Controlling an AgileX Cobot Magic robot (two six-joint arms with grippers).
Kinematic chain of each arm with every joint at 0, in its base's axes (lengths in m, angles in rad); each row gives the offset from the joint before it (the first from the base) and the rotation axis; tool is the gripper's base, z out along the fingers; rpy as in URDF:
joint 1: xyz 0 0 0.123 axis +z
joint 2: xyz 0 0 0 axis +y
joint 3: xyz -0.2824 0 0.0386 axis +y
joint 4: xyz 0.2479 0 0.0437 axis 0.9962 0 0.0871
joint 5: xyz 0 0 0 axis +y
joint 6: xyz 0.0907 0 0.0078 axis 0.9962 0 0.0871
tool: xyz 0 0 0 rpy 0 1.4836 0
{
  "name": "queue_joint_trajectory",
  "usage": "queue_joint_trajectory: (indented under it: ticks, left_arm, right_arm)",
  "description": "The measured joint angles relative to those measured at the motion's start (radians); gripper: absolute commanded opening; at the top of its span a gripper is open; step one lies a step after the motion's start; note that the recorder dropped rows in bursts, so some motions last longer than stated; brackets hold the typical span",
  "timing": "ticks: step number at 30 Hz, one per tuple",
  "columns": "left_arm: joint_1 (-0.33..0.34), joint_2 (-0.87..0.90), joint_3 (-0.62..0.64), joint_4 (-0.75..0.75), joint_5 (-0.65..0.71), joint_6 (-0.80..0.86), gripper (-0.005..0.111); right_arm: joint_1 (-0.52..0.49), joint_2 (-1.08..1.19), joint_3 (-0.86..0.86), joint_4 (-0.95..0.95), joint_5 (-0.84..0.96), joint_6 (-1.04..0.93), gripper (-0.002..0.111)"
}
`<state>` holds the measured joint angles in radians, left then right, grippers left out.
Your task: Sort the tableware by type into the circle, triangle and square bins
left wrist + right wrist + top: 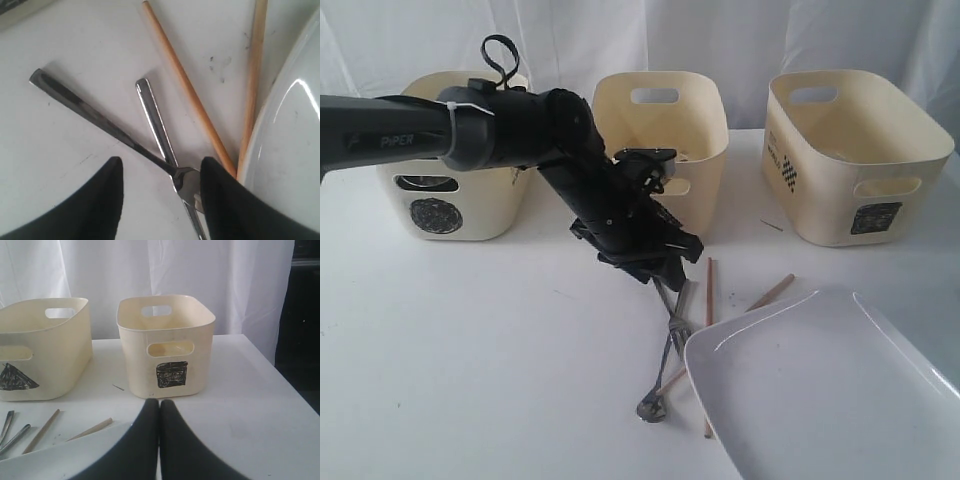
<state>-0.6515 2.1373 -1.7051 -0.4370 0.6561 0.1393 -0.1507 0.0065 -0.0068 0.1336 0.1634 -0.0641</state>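
Cutlery (pixel 159 131) below left gripper's (pixel 161 164) spread fingers (pixel 97 200)

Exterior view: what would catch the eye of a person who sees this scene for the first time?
First, the black left arm reaching in from the left, its left gripper open just above crossed steel cutlery and wooden chopsticks on the white table. Next, the large white plate at the front right, its rim hiding part of one chopstick. Behind, in a row, stand the circle bin, triangle bin and square bin.
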Motion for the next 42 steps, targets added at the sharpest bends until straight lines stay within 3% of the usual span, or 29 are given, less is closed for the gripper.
queue_joint_trajectory:
  ticks: [20, 27, 35, 42]
  left_arm:
    - [0.000, 0.019, -0.024, 0.125, 0.075, -0.009, 0.052]
    - [0.000, -0.064, -0.022, 0.178, 0.100, -0.009, 0.052]
    - [-0.013, -0.276, 0.135, 0.220, 0.081, -0.009, 0.052]
    - [-0.014, -0.556, 0.366, 0.251, -0.054, -0.009, 0.052]
  right_arm:
    - [0.000, 0.000, 0.000, 0.000, 0.000, 0.000, 0.000]
    - [0.000, 0.000, 0.000, 0.000, 0.000, 0.000, 0.000]
    - [0.000, 0.000, 0.000, 0.000, 0.000, 0.000, 0.000]
    - [0.000, 0.000, 0.000, 0.000, 0.000, 0.000, 0.000]
